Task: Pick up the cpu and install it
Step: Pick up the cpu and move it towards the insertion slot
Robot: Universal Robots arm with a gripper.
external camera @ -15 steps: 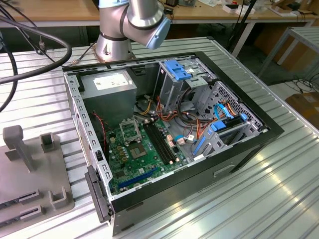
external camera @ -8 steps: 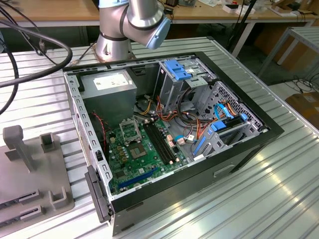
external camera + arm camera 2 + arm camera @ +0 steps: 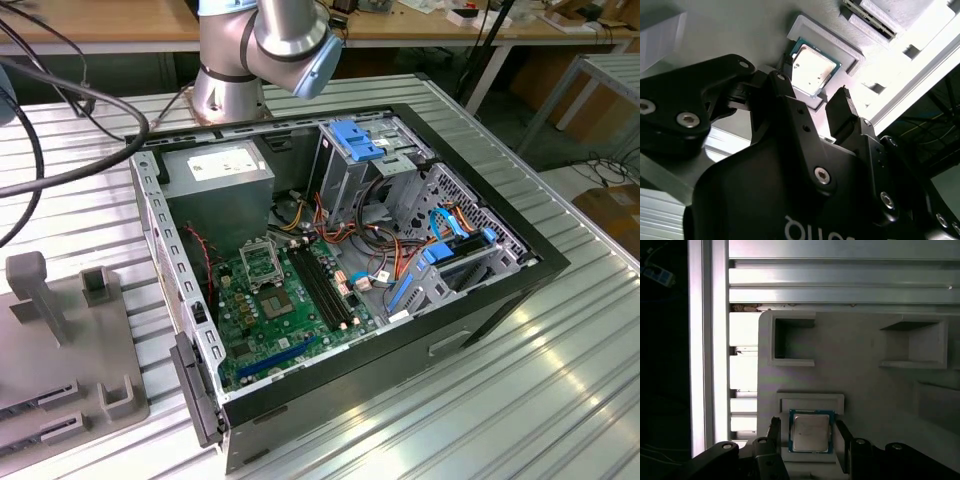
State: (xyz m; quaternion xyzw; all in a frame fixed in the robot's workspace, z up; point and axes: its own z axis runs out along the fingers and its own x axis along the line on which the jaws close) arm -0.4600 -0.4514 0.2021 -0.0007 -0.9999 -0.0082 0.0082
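- The tool (image 3: 807,423) has its two dark fingers (image 3: 775,436) standing apart, one on each side of the cpu (image 3: 811,432). In both wrist views the tool's own body hides their lower parts.
- The cpu lies flat, silver face up, in a shallow framed recess (image 3: 810,401) of a grey holder plate (image 3: 860,375). It sits between the fingers, and the first wrist view does not settle whether the pads touch its edges.
- In the second wrist view the black tool (image 3: 815,77) covers one corner of the cpu (image 3: 812,70), while glare washes out its metal face. The faint marks on that face cannot be read.
- White lettering on the tool's housing (image 3: 805,227) is cut off by the picture's edge.
- In the exterior view the arm (image 3: 285,35) is cut off at the top, and the holder plate (image 3: 60,350) runs out past the exterior view's left.
- An open computer case (image 3: 520,285) lies on the ribbed metal counter (image 3: 480,400), close beside the plate.
- Inside the case, the green board (image 3: 250,330) carries a square socket (image 3: 262,262) whose inside is too small to make out.
- A grey metal box (image 3: 215,185) in the case bears a white label (image 3: 225,160) with print too fine to make out.
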